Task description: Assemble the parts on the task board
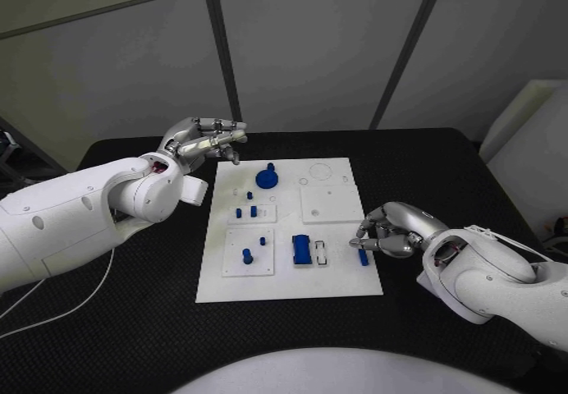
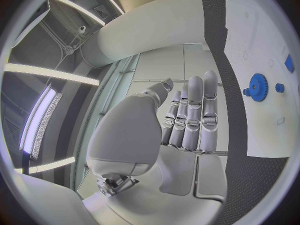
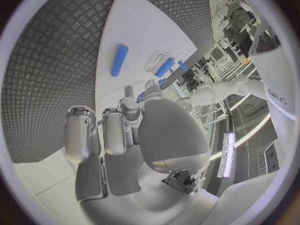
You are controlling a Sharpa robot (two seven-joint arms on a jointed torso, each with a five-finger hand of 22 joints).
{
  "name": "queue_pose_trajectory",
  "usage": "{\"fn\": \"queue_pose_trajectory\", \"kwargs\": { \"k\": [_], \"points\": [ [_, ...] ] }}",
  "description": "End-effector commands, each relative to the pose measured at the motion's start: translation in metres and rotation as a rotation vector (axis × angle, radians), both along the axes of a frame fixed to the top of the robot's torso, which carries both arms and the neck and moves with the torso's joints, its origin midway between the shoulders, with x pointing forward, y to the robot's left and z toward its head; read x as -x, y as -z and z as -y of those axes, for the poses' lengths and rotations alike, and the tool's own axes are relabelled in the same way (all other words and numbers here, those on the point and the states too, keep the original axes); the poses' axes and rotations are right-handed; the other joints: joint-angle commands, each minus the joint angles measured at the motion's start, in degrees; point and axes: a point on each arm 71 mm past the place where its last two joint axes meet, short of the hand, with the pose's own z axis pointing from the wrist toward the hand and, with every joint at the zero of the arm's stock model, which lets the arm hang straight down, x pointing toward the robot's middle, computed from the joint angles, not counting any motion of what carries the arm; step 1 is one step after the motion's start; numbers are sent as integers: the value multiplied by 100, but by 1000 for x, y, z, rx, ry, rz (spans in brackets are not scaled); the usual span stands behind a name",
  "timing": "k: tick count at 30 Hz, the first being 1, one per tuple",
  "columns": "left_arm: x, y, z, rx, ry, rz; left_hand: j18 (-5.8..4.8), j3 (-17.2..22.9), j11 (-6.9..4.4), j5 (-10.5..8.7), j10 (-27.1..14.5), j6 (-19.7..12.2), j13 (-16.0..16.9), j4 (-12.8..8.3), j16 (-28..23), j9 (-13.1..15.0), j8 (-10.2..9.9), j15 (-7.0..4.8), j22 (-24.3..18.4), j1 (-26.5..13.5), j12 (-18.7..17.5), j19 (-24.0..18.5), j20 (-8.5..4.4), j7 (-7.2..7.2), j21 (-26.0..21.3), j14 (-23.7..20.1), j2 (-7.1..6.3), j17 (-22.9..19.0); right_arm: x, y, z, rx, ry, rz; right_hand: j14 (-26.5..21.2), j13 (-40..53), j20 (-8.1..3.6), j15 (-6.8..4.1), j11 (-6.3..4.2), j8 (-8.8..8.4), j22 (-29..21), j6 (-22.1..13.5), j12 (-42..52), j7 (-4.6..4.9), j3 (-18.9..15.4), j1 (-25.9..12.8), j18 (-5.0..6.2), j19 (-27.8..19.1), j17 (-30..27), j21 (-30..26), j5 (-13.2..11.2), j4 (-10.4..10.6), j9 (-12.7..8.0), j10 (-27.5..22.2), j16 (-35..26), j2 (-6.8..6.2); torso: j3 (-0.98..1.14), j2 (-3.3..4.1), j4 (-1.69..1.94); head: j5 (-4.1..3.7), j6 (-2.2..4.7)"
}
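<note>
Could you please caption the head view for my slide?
Both hands, left and right, flank the white task board.

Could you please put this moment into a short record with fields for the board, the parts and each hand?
surface: black table
board: white rectangular task board, middle of the table
parts: round blue gear-like piece near the board's far end; small blue pegs; blue block; blue bar near the right edge
left hand: raised beside the board's far left corner, fingers curled, holding nothing visible
right hand: at the board's right edge by the blue bar; whether it touches it is unclear
</note>
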Motion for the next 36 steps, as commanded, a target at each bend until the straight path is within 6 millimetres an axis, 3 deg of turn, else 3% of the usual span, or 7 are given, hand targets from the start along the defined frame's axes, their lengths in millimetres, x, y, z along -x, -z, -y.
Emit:
{"fn": "queue_pose_trajectory", "kwargs": {
  "k": [1, 8, 14, 36],
  "points": [
    [1, -2, 1, 9, 7, 8, -14, -39, 13, -14, -43, -47, -9, -5, -24, 1, 25, -1, -5, -5, 22, 5, 30, -4, -35, -52, 47, -8, 0, -3, 8, 43, -12, 47, 287, -41, 28, 21, 15, -63, 511, 105, -66, -4, -70, 54, 33, 1, 3, -30, 41, 20, -23, -2, -12, -10, 4, 3, -9, -74, 20],
    [1, -1, 1, 10, 9, 7, -13, -41, 13, -14, -47, -50, -10, -7, -24, 1, 28, -2, -8, -2, 26, 5, 30, -5, -37, -54, 47, -9, -2, 2, 19, 127, 2, 43, 285, -84, 11, -2, -15, -114, 511, 285, -134, -41, -154, 58, 34, 4, -2, -34, 156, 58, -36, 11, -27, -14, 20, 3, -41, -94, 22],
    [2, -1, 1, 10, 10, 5, -13, -41, 13, -14, -47, -50, -10, -7, -24, 1, 28, -2, -8, -2, 26, 5, 30, -5, -37, -54, 47, -9, -4, 9, 19, 185, -3, 16, 283, -96, 2, -12, -27, -118, 505, 351, -157, -56, -199, 37, 35, 1, -8, -40, 158, 68, -22, 13, -36, -27, 0, -9, -14, -120, 5],
    [2, 0, -1, 8, 8, 4, -13, -42, 13, -14, -48, -51, -10, -8, -24, 1, 31, -2, -10, 0, 30, 5, 31, -5, -39, -55, 49, -10, 1, 35, 2, 228, -45, -78, 286, -94, -17, -33, -53, -123, 505, 427, -172, -86, -217, 119, 35, 2, 5, -45, 192, 31, 19, 21, -38, -3, 7, 4, -11, -94, -21]
  ]
}}
